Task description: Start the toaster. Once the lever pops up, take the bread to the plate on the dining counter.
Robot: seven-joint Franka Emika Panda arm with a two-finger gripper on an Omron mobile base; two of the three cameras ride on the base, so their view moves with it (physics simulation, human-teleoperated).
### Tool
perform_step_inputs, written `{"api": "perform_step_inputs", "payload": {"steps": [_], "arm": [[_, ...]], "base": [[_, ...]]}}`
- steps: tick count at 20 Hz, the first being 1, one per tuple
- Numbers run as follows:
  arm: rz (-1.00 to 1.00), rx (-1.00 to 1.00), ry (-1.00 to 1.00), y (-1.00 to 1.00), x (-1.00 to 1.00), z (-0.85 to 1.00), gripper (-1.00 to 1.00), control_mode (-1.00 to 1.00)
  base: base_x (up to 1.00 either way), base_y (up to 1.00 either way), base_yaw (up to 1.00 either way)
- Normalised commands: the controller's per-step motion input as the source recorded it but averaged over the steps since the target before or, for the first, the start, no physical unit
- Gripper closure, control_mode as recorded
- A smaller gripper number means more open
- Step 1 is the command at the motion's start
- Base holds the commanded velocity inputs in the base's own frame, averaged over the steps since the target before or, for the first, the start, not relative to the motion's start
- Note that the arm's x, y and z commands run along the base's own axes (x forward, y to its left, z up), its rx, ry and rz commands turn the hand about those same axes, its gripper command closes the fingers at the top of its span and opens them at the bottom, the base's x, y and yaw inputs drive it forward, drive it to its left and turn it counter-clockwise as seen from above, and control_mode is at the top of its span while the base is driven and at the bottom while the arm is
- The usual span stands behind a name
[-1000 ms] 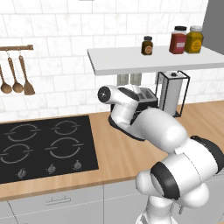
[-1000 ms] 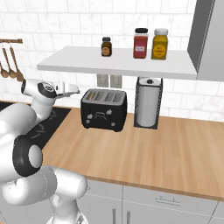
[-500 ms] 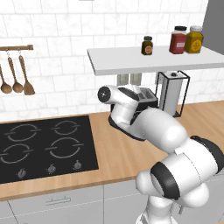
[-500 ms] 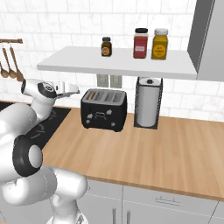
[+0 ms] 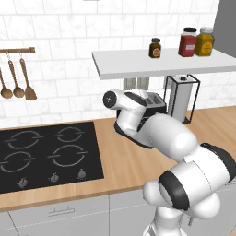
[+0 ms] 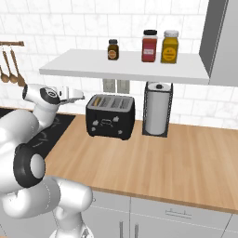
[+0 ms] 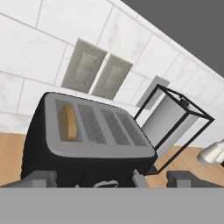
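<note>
The toaster [image 6: 110, 116] stands on the table [image 6: 153, 158] against the wall, long axis along it, controls facing the room. The bread [image 7: 67, 123] sits upright in its leftmost slot. The tool [image 6: 74, 95] hovers left of it, tips apart, empty.

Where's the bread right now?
The bread sits in the toaster, in the slot at the end farthest from the paper towel stand; hand view shows it at the left.

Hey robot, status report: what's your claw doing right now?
Claw open, empty, near small black boxy toaster. Thin tan bread slice sits in end slot. Wire-framed paper towel stand beside toaster.
</note>
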Motion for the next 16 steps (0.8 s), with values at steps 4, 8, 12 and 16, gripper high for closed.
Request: {"api": "perform_step_inputs", "payload": {"steps": [4,8,12,16], "arm": [[0.00,0.00,0.00,0.00,0.00,0.00,-1.00,-1.00],[0.00,0.00,0.00,0.00,0.00,0.00,-1.00,-1.00],[0.00,0.00,0.00,0.00,0.00,0.00,-1.00,-1.00],[0.00,0.00,0.00,0.00,0.00,0.00,-1.00,-1.00]], "base": [[0.00,0.00,0.00],[0.00,0.00,0.00],[0.00,0.00,0.00],[0.00,0.00,0.00]]}}
